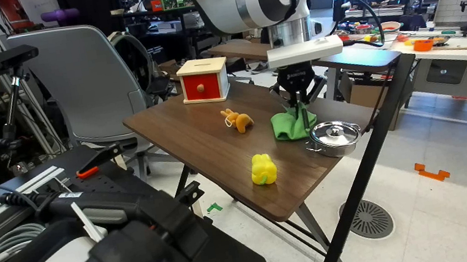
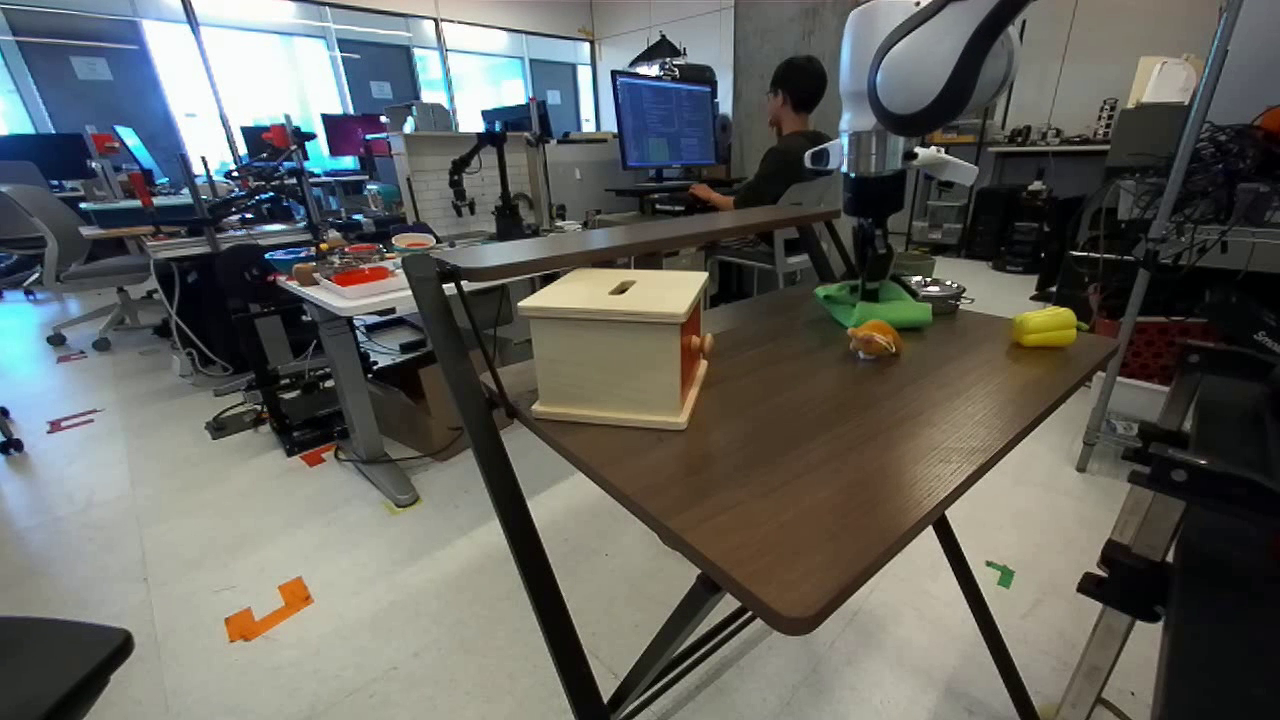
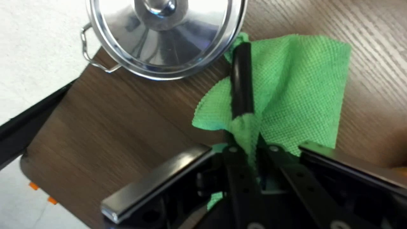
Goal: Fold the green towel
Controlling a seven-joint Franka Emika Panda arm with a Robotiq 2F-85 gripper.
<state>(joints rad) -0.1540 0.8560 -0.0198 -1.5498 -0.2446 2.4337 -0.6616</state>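
Note:
The green towel (image 1: 289, 127) lies rumpled on the brown table, partly pulled up around my gripper; it also shows in an exterior view (image 2: 905, 313). In the wrist view the towel (image 3: 305, 86) spreads flat on the right, with a narrow fold rising between my fingers. My gripper (image 3: 246, 140) is closed on that fold, low over the table; it also shows in both exterior views (image 1: 298, 104) (image 2: 872, 285). A black rod-like piece (image 3: 242, 79) lies against the towel ahead of the fingers, its near end covered by cloth. The fingertips are partly hidden by cloth.
A lidded metal pot (image 3: 165, 38) stands close beside the towel, near the table edge. An orange toy (image 1: 237, 120), a yellow pepper (image 1: 263, 169) and a wooden box with a red drawer (image 1: 204, 81) stand on the table (image 2: 830, 450). A raised shelf (image 2: 640, 240) runs along one side.

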